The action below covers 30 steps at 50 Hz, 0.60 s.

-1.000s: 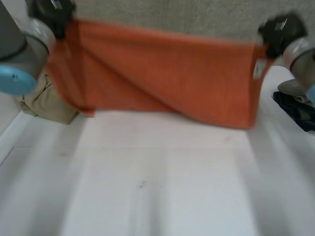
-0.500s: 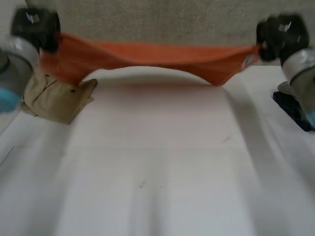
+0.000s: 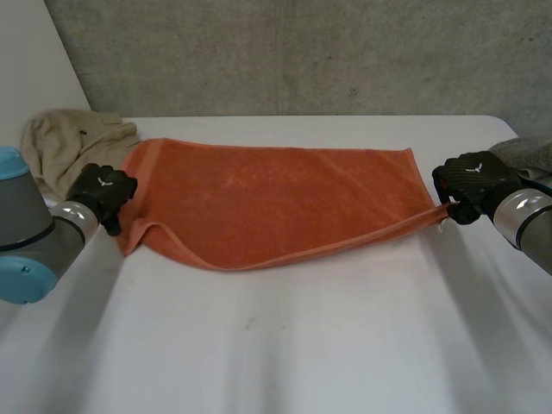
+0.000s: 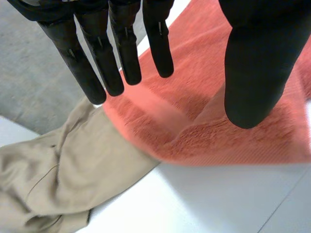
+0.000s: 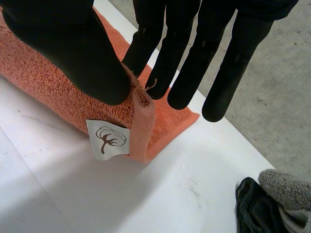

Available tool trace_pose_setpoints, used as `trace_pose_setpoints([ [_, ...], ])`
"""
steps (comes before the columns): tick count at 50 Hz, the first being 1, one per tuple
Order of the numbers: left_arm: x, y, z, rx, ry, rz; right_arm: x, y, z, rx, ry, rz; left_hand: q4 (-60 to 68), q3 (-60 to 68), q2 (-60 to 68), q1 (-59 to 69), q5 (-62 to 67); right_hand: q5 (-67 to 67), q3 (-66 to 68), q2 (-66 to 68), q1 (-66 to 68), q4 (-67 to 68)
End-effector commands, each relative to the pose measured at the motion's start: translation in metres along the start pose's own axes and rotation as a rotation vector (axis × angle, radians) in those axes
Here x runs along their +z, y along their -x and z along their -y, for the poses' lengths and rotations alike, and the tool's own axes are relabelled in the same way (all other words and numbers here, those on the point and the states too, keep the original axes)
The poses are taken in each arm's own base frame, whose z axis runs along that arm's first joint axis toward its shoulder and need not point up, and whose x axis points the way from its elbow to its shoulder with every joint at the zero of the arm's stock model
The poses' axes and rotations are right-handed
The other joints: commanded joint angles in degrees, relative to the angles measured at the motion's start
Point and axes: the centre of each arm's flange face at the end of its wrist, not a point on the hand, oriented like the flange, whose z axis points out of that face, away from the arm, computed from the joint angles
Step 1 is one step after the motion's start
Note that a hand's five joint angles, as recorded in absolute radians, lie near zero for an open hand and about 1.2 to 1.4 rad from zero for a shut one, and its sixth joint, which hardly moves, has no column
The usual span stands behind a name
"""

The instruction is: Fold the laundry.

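An orange towel lies spread across the back of the white table, with its front edge rolled up a little. My left hand hovers at the towel's left end. In the left wrist view its fingers are straight and the thumb stands apart above the towel's corner, holding nothing. My right hand is at the towel's right front corner. In the right wrist view its thumb and fingers pinch that corner, just above a white label.
A beige garment is heaped at the back left, right beside the towel's left end. Dark and grey clothes lie at the table's right edge. A concrete wall runs behind the table.
Both hands held the towel stretched in the air and swung it down flat onto the table. The left hand has let go of its corner; the right still holds.
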Motion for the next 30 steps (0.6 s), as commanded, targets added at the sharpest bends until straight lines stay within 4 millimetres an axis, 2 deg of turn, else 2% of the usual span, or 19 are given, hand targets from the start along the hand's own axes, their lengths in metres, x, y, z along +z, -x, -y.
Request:
trace_pose_setpoints([
  [1, -0.001, 0.006, -0.006, 0.003, 0.022, 0.076, 0.000, -0.002, -0.001, -0.005, 0.003, -0.007, 0.02, -0.57, -0.48, -0.04, 0.19, 11.90, 11.97, 12.54, 14.70, 11.39],
  [6, -0.004, 0.005, -0.005, -0.001, 0.023, 0.089, 0.000, -0.003, -0.002, 0.000, 0.009, -0.005, 0.02, -0.57, -0.48, -0.04, 0.19, 11.90, 11.97, 12.54, 14.70, 11.39],
  [11, -0.020, 0.001, 0.009, -0.008, 0.007, 0.069, 0.000, -0.003, -0.004, 0.002, 0.016, -0.004, -1.15, -1.74, -1.65, -1.21, -0.98, 11.90, 11.97, 12.54, 14.70, 11.39],
  [17, -0.034, -0.010, 0.025, -0.059, -0.018, 0.021, 0.001, -0.003, -0.005, 0.001, 0.016, -0.004, -10.23, -10.83, -10.74, -10.30, -10.07, 11.90, 11.97, 12.54, 14.70, 11.39],
  [22, -0.031, -0.027, 0.030, -0.119, -0.034, -0.028, 0.002, 0.000, -0.007, 0.003, 0.022, 0.005, -11.24, -11.84, -11.75, -11.31, -11.08, 11.90, 11.97, 12.54, 14.70, 11.39],
  [27, -0.017, -0.050, 0.029, -0.131, -0.023, -0.072, 0.002, 0.000, -0.008, 0.004, 0.024, 0.005, -12.09, -12.68, -12.60, -12.16, -11.92, 11.90, 11.97, 12.54, 14.70, 11.39],
  [30, -0.009, -0.053, 0.027, -0.119, -0.007, -0.062, 0.002, -0.001, -0.008, 0.005, 0.025, 0.002, -11.92, -12.52, -12.43, -11.99, -11.76, 11.90, 11.97, 12.54, 14.70, 11.39],
])
